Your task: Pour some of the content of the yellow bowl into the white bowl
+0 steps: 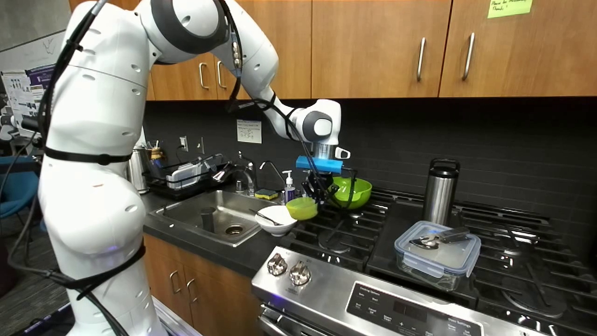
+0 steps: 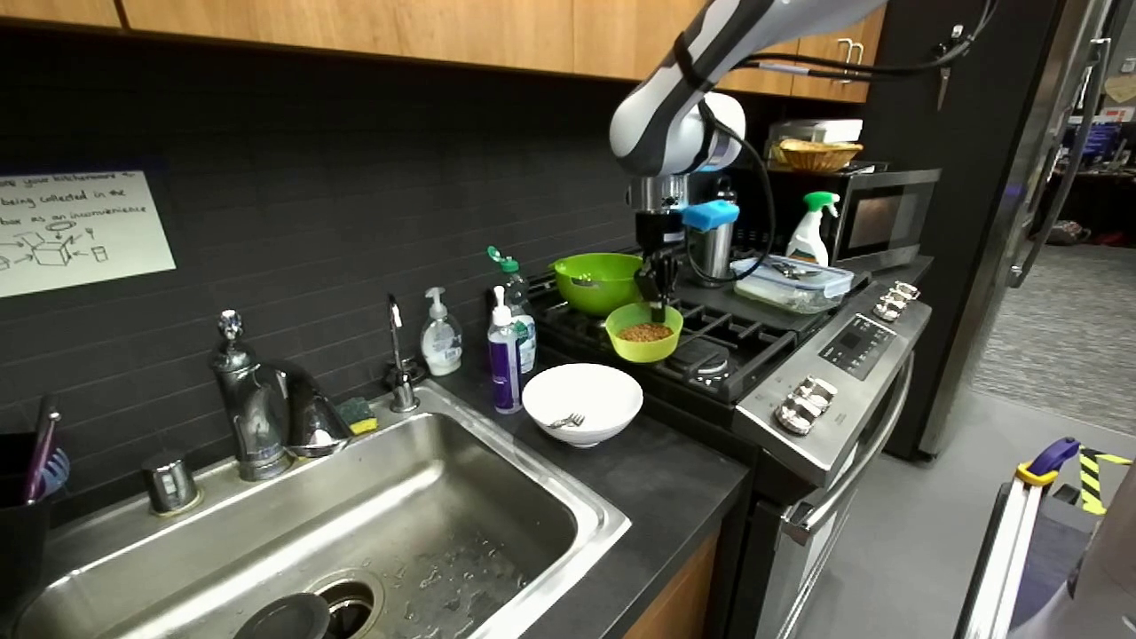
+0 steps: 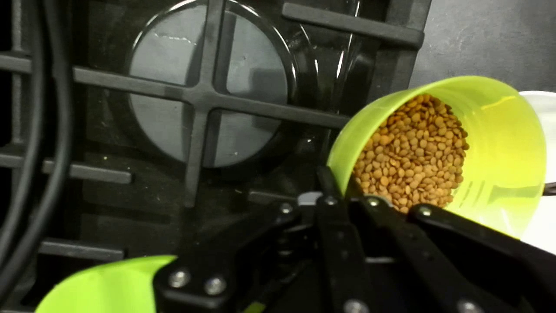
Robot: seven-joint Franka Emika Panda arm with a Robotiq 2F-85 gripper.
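The yellow bowl [image 1: 303, 212] hangs at the edge of the stove [image 1: 326, 280], close to the white bowl [image 2: 596, 390]. The gripper [image 3: 345, 189] pinches its wall at the rim, one finger inside and one outside. It looks like thin, smooth plastic: probably light, a little springy and hard to break, though apt to swivel in a one-sided grip as its load shifts. The rim seems the sensible hold, taken opposite the pouring lip. Inside lie small brown lentils [image 3: 410, 161], gathered toward the gripper with the far wall bare; a quick tip would likely send them out in a rush.

On the counter [image 2: 657, 479], the white bowl holds a fork [image 2: 568, 421] and no lentils that show, so the pour seems yet to come. Whether the yellow lip overhangs it is hard to judge from these angles. Farther out, a larger green bowl [image 2: 603, 297] sits on the stove, and a clear container [image 1: 419, 269] carries metal cutlery [image 1: 438, 239] on its lid.
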